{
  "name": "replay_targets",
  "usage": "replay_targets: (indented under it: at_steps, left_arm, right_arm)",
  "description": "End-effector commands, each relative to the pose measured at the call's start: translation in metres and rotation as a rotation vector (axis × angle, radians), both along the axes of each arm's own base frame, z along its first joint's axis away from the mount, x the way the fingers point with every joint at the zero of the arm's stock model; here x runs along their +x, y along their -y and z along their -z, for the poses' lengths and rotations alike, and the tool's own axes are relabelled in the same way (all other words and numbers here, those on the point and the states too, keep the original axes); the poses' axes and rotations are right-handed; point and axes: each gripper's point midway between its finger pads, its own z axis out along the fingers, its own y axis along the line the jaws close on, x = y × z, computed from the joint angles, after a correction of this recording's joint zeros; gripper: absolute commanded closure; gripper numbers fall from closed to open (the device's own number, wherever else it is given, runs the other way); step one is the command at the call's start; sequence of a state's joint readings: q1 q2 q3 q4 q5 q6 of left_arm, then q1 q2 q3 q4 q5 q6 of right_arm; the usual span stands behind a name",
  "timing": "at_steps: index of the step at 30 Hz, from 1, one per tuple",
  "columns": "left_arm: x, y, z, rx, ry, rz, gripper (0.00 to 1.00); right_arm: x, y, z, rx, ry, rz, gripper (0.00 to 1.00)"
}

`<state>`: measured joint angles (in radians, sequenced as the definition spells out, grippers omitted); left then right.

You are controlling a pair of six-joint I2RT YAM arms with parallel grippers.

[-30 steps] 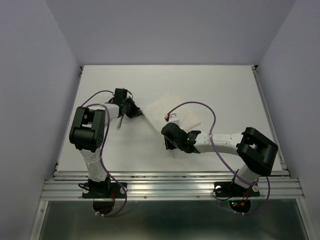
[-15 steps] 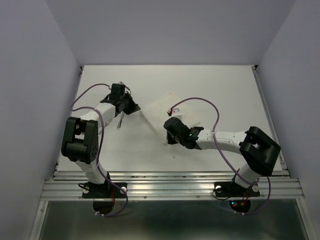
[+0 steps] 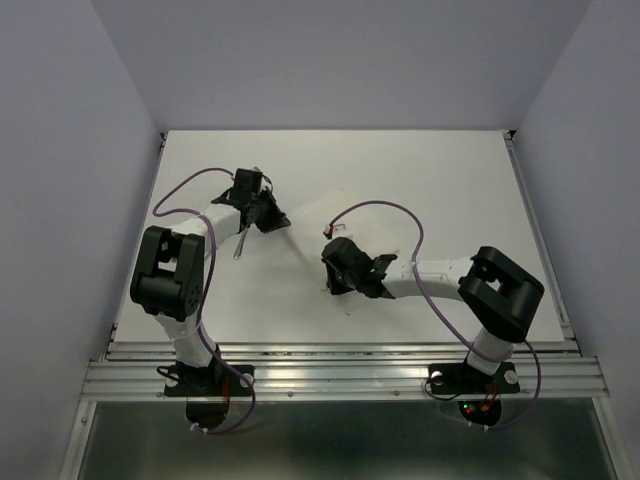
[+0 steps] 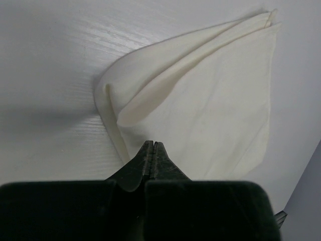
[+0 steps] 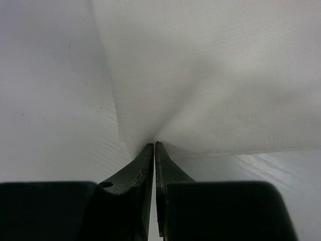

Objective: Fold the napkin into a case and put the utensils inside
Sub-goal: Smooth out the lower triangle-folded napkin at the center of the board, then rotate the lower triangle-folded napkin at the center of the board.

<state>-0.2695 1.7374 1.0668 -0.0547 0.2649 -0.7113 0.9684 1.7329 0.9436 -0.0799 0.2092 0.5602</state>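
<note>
The white napkin (image 3: 315, 215) lies at mid-table, partly folded, with a raised crease in the left wrist view (image 4: 215, 100). My left gripper (image 3: 278, 218) is at its left corner, jaws pressed shut (image 4: 153, 144) on the napkin's edge. At the near corner my right gripper (image 3: 328, 284) is shut, and the cloth (image 5: 210, 75) puckers into its tips (image 5: 154, 144). One slim silver utensil (image 3: 239, 247) lies on the table under the left arm. No case is in view.
The white table (image 3: 450, 170) has a metal rail (image 3: 340, 375) along its near edge and walls on three sides. Purple cables loop over both arms, one across the napkin (image 3: 385, 208).
The right gripper has closed onto the napkin's near corner. The left gripper, still shut, has shifted slightly right along the napkin's left corner.
</note>
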Motion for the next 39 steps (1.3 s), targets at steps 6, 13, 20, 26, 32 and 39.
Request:
replay_targets:
  at_steps: [6, 13, 20, 26, 32, 39]
  left_arm:
    - [0.013, 0.018, -0.001, 0.004, 0.019, 0.057, 1.00]
    - [0.009, 0.012, 0.011, 0.032, -0.012, 0.042, 1.00]
    - [0.020, 0.004, 0.027, 0.114, -0.027, 0.043, 1.00]
    - [0.022, -0.004, 0.031, 0.160, -0.032, 0.035, 1.00]
    - [0.042, 0.002, 0.036, 0.177, -0.039, 0.055, 1.00]
    - [0.064, 0.020, 0.053, 0.149, -0.068, 0.097, 1.00]
  right_arm:
    - [0.054, 0.043, -0.056, 0.036, 0.148, 0.146, 0.87]
    - [0.084, 0.073, -0.026, -0.006, 0.079, 0.215, 0.87]
    - [0.080, 0.085, 0.014, -0.098, 0.021, 0.220, 0.87]
    - [0.077, 0.093, 0.014, -0.095, 0.016, 0.240, 0.87]
    - [0.050, 0.082, 0.021, -0.015, -0.071, 0.206, 0.89]
    - [-0.001, 0.068, 0.023, 0.043, -0.139, 0.168, 0.89]
